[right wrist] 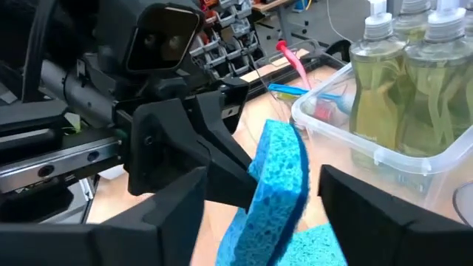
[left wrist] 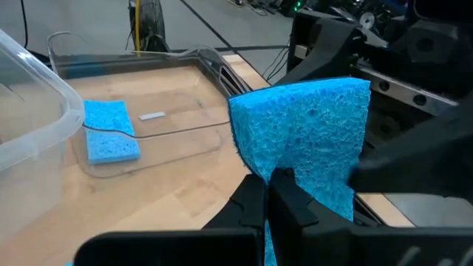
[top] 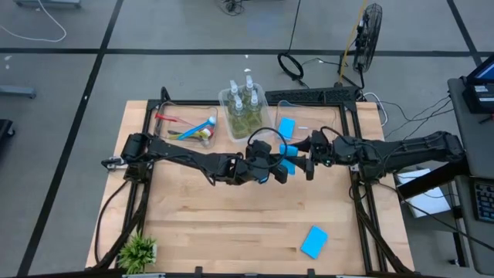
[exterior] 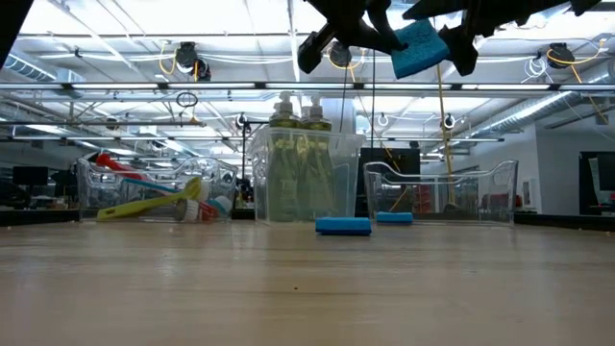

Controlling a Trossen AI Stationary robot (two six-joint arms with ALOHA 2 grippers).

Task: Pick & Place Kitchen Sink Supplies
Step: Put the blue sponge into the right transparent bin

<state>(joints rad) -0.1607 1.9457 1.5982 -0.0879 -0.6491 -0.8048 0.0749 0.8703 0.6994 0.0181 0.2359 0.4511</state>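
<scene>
Left wrist: tool (left wrist: 277, 193) clamping sponge (left wrist: 307, 125).

You get even, bright light from ceiling strip lamps (exterior: 192, 43), which glare white in the low view. Shadows on the bench (top: 231, 224) stay soft and faint. Both wrist views blur their nearest dark parts, and the sponge (left wrist: 307, 133) stays sharp.

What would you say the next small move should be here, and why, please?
Probably the right gripper should close on the sponge. The left gripper holds that sponge pinched up in mid-air above the table, and the right gripper's open fingers already stand on either side of it, so this looks like a handover. Once the right has it, the left could let go.
</scene>
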